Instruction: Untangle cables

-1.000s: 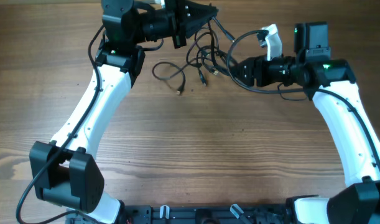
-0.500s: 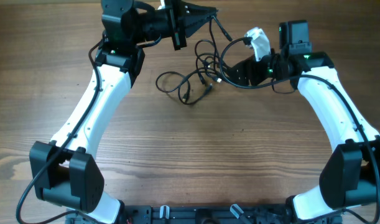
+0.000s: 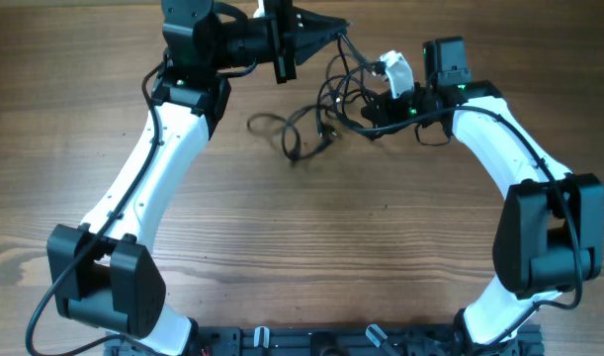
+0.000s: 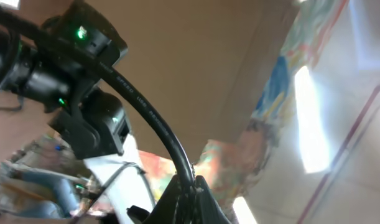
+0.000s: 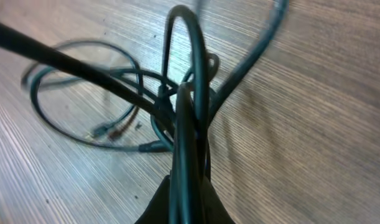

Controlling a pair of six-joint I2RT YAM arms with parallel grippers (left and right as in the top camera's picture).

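Note:
The cables (image 3: pixel 328 99) are thin black cords bunched in a tangle at the back of the wooden table (image 3: pixel 311 247), with one loop trailing left (image 3: pixel 272 123). My left gripper (image 3: pixel 341 28) is raised above the tangle and shut on a cable that hangs from it. In the left wrist view that cable (image 4: pixel 146 112) runs into the closed tips of the left gripper (image 4: pixel 191 190). My right gripper (image 3: pixel 367 113) sits at the tangle's right side. In the right wrist view the right gripper (image 5: pixel 187 186) is shut on a looped cable strand (image 5: pixel 193 68), with more loops (image 5: pixel 84 106) lying on the table behind.
Small plug ends (image 5: pixel 106 130) lie on the wood inside the loops. The left arm's white link (image 3: pixel 148 188) crosses the table's left side, and the right arm (image 3: pixel 519 158) curves along the right. The left wrist camera faces upward, past the right arm's housing (image 4: pixel 84 74).
My right gripper has moved left into the tangle and closed on a strand. The cable loops shifted slightly left. The left gripper has kept its grip and place.

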